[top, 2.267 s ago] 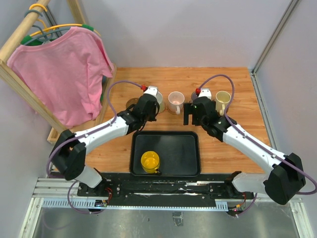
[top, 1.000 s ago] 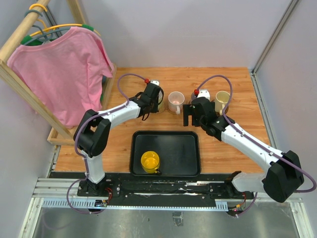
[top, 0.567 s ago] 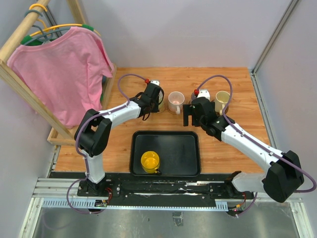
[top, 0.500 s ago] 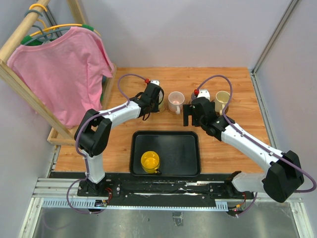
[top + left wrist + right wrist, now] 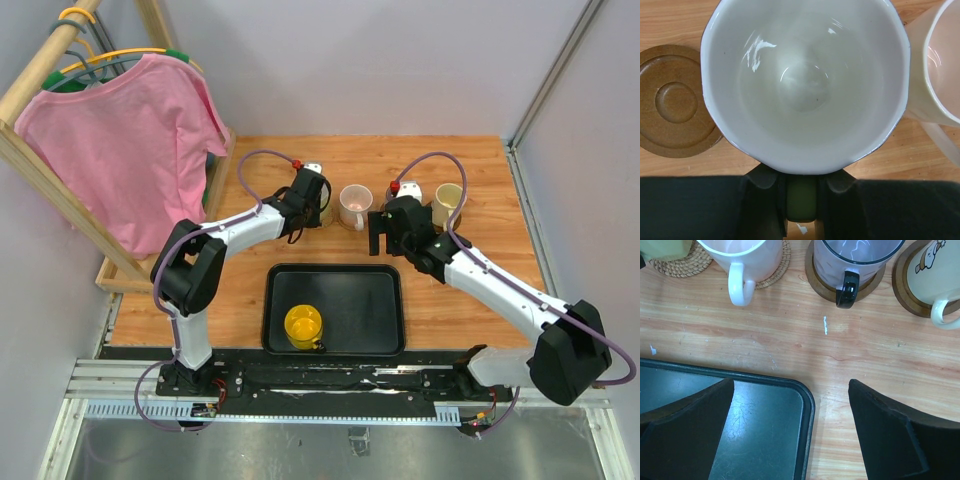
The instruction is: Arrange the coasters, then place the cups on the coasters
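— White cup [image 5: 805, 75]: where is it?
— Between a bare brown coaster [image 5: 675, 102] and the pink cup [image 5: 940, 60]; the left fingers [image 5: 765, 200] pinch its near side.
— And the right fingers [image 5: 685, 430]?
— Spread wide above the black tray [image 5: 765, 440], at its corner. The yellow cup [image 5: 303, 325] stands in that tray.

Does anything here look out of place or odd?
The yellow cup sits alone in the black tray, off any coaster, while a brown coaster lies empty beside the white cup.
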